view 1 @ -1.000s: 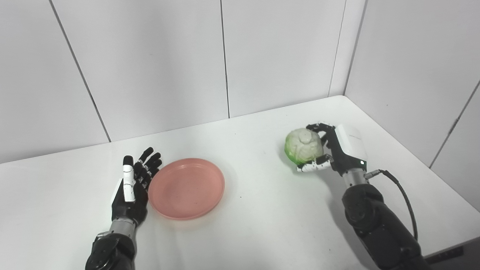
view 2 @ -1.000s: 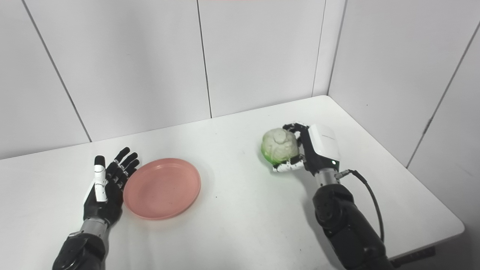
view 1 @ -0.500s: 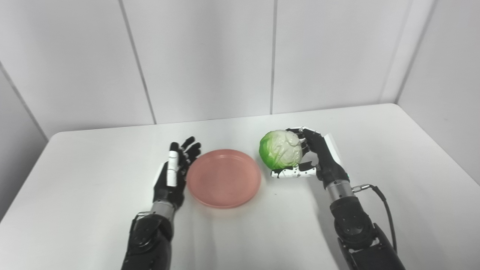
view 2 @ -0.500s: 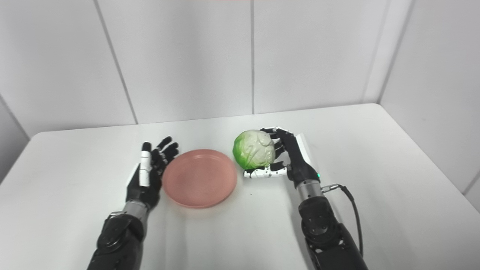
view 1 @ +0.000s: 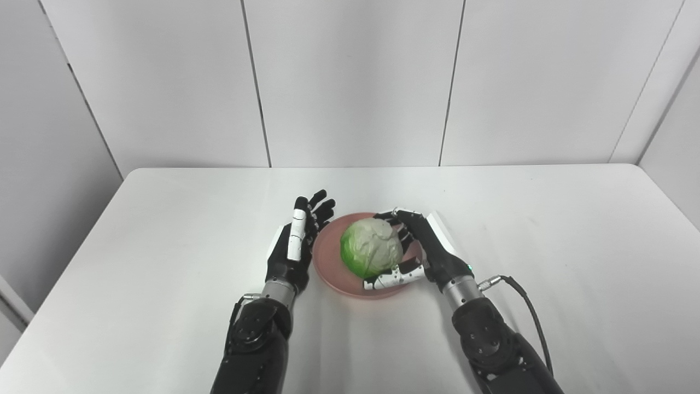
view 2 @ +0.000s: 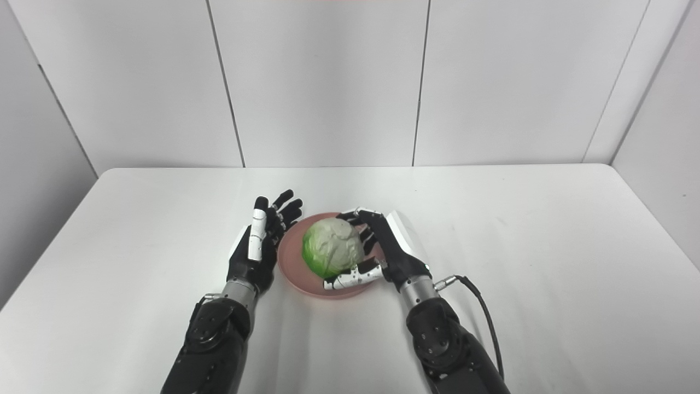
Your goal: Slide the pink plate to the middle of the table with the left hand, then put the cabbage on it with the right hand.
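My right hand point(view 1: 424, 251) wraps the cabbage point(view 1: 372, 253) over the pink plate point(view 1: 331, 271); left hand point(view 1: 292, 249) spread beside. Next: lower, let go.

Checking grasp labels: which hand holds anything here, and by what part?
The right hand holds the cabbage over the pink plate, fingers across its far right side and thumb under its near side. The left hand is open, beside the plate's left rim.

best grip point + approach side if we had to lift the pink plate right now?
Judgement: the pink plate rim at its near-left arc, approached from the left, where the left robot hand stands open. The cabbage and right robot hand cover the middle and right.
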### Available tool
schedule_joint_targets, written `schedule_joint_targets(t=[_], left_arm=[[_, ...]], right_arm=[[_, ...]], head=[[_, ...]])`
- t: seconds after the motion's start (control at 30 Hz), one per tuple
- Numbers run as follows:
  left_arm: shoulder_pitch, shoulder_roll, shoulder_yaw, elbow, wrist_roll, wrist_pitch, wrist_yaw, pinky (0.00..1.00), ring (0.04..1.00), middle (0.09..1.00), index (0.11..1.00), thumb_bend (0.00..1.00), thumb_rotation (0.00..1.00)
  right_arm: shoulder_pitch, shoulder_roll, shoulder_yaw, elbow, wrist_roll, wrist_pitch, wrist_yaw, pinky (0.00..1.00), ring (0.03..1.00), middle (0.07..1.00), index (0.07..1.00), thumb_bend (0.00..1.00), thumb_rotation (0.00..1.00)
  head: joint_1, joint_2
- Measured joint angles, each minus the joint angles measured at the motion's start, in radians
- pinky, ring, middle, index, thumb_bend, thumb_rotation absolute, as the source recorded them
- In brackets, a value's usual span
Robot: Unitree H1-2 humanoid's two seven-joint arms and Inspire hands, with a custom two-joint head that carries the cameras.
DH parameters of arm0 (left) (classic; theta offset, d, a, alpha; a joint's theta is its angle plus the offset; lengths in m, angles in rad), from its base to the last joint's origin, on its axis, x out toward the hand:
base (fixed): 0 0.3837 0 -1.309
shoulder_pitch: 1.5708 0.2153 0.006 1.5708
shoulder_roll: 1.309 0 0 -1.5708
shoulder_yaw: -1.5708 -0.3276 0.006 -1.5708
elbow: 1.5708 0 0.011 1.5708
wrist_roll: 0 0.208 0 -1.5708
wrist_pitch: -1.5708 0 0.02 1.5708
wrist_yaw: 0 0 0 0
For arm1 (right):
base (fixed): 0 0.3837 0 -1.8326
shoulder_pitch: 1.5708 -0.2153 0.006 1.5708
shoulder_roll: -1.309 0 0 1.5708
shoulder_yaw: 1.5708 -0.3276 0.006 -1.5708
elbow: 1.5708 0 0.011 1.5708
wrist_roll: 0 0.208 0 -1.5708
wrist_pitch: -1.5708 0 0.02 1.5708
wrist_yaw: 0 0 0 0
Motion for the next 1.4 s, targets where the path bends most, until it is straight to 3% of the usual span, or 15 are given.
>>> schedule_joint_targets(t=[0.27,0.37,0.43,0.47,0.5,0.57,0.67,1.0,1.2,1.3,1.4], left_arm=[[0.000,0.000,-0.008,0.004,0.006,-0.005,0.004,0.91,0.903,0.881,0.865,0.84,1.00],[0.000,0.000,-0.009,0.004,0.005,-0.005,0.004,0.91,0.905,0.883,0.866,0.84,1.00],[0.000,0.000,-0.010,0.004,0.005,-0.005,0.004,0.90,0.897,0.877,0.860,0.84,1.00],[0.000,0.001,-0.010,0.004,0.005,-0.005,0.004,0.90,0.896,0.877,0.860,0.84,1.00],[0.000,0.001,-0.010,0.004,0.005,-0.005,0.004,0.88,0.884,0.867,0.854,0.84,1.00],[0.000,0.001,-0.010,0.004,0.004,-0.004,0.004,0.87,0.873,0.858,0.846,0.83,1.00],[0.000,0.001,-0.010,0.003,0.003,-0.004,0.002,0.88,0.882,0.866,0.852,0.84,1.00],[-0.018,0.004,-0.016,0.031,0.003,-0.005,-0.013,0.87,0.876,0.871,0.862,0.82,1.00],[-0.026,0.004,-0.010,0.045,0.002,-0.007,-0.011,0.87,0.868,0.854,0.840,0.84,1.00],[-0.028,0.004,-0.004,0.045,0.000,-0.007,-0.010,0.90,0.877,0.856,0.843,0.85,1.00],[-0.027,0.006,-0.001,0.040,0.000,-0.009,-0.008,0.98,0.903,0.874,0.861,0.85,1.00]], right_arm=[[-0.047,-0.011,0.056,0.104,-0.151,-0.055,-0.087,0.32,0.403,0.498,0.526,0.52,0.00],[-0.060,-0.019,0.071,0.131,-0.193,-0.082,-0.129,0.39,0.417,0.510,0.531,0.52,0.00],[-0.061,-0.025,0.077,0.135,-0.218,-0.098,-0.151,0.52,0.622,0.686,0.502,0.52,0.12],[-0.061,-0.026,0.077,0.134,-0.230,-0.098,-0.154,0.53,0.629,0.693,0.502,0.52,0.12],[-0.061,-0.027,0.078,0.131,-0.240,-0.097,-0.157,0.57,0.681,0.746,0.644,0.61,0.17],[-0.057,-0.032,0.079,0.111,-0.265,-0.097,-0.165,0.61,0.736,0.808,0.782,0.68,0.23],[-0.056,-0.035,0.078,0.099,-0.287,-0.097,-0.184,0.66,0.790,0.859,0.845,0.67,0.32],[-0.052,-0.035,0.064,0.063,-0.285,-0.097,-0.186,0.78,0.899,0.933,0.920,0.68,0.45],[-0.050,-0.040,0.047,0.057,-0.244,-0.097,-0.143,0.83,0.958,0.982,0.976,0.72,0.50],[-0.039,-0.044,0.026,0.044,-0.201,-0.097,-0.123,0.87,0.970,0.996,0.996,0.74,0.51],[-0.006,-0.040,-0.016,0.017,-0.133,-0.097,-0.110,0.84,0.967,1.000,1.000,0.76,0.55]], head=[[-0.005,-0.015],[-0.011,-0.018],[-0.015,-0.018],[-0.015,-0.018],[-0.020,-0.017],[-0.021,-0.015],[-0.023,-0.014],[-0.031,-0.029],[-0.031,-0.032],[-0.032,-0.034],[-0.038,-0.025]])
